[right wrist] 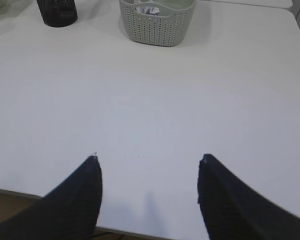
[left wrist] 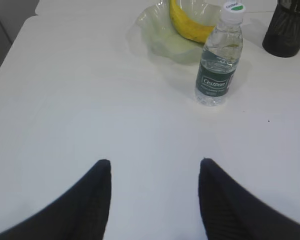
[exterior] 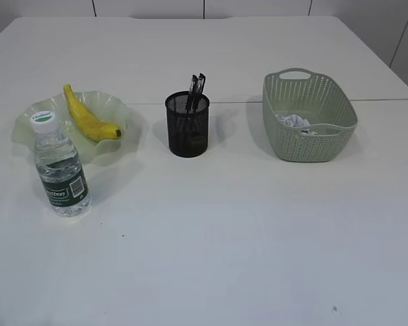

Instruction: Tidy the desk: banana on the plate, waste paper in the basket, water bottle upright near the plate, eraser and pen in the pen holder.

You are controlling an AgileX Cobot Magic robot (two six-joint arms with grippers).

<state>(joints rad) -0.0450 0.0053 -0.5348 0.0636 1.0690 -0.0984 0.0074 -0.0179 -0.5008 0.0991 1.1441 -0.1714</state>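
Both jaws stand wide and empty; banana (exterior: 88,119), bottle (exterior: 60,166), pen (exterior: 196,89), paper (exterior: 294,122) look placed; eraser unseen.

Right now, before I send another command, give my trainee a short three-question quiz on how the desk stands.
1. True or false: the water bottle stands upright in front of the plate.
2. Where is the waste paper? A) on the bare table B) inside the basket C) in the pen holder
3. Fill in: the banana lies on the ____.

Key:
1. True; it stands cap up on the table, close to the plate's near edge.
2. B.
3. Plate.

Both the left gripper and the right gripper are open, holding nothing.
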